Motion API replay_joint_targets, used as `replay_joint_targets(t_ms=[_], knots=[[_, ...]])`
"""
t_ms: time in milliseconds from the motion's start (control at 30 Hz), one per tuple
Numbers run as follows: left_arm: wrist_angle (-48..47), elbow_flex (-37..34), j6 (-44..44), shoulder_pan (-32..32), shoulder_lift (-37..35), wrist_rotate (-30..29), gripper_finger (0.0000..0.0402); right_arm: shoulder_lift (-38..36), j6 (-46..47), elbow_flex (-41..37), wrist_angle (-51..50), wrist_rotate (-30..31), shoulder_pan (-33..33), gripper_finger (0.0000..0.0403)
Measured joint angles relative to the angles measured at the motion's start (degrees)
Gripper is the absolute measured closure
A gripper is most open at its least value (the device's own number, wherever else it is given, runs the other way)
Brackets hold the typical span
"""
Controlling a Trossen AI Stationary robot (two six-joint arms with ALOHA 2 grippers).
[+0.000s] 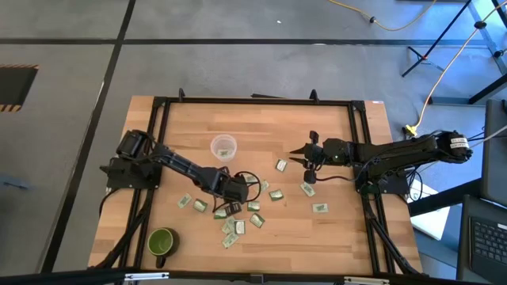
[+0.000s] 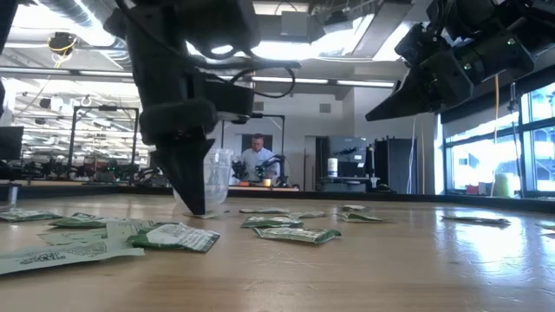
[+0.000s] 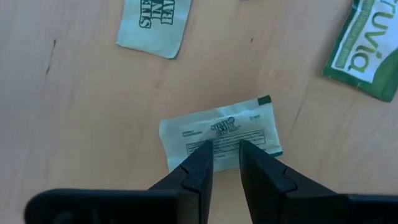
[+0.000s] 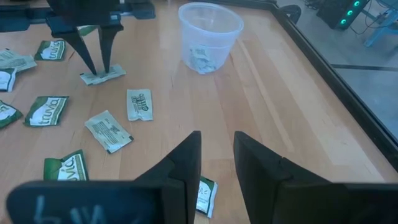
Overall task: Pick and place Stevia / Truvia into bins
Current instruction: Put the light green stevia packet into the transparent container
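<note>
Several green and white Stevia / Truvia sachets (image 1: 255, 206) lie flat on the wooden table. My left gripper (image 3: 226, 149) points steeply down at one white sachet (image 3: 217, 130) in the middle of the scatter. Its fingers are slightly open, with their tips over the sachet's middle. The clear plastic cup (image 4: 210, 34) stands upright toward the far side with a few sachets in it. My right gripper (image 4: 217, 162) hangs open above the table's right part, nothing between its fingers. My left gripper comes at the white sachet (image 4: 102, 76) from above, fingers pointing down, its two tips (image 3: 202, 152) at the sachet's middle with a narrow gap between them. The sachet lies flat on the table. Whether the tips touch it, I cannot tell.
A green mug (image 1: 162, 241) stands near the front left corner. More sachets lie around the left gripper (image 1: 228, 204) and below the right gripper (image 1: 305, 154). A black frame (image 1: 253, 101) runs along the table's edges. A person stands far off in the room (image 2: 257, 156).
</note>
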Motion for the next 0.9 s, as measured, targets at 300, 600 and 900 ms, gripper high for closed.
replay_joint_targets(t_ms=[300,600,900], knots=[[-0.4,0.1,0.7,0.0,0.1,1.8,0.0348,0.0,-0.2,0.0,0.0,0.0,0.0,0.0304],[-0.8,0.0,1.5,0.0,-0.3,2.8,0.0393,0.0,-0.2,0.0,0.0,0.0,0.0,0.0304],[-4.7,-0.2,5.3,0.2,-9.7,0.5,0.0399,0.0,-0.2,0.0,0.1,0.0,0.0,0.0304]])
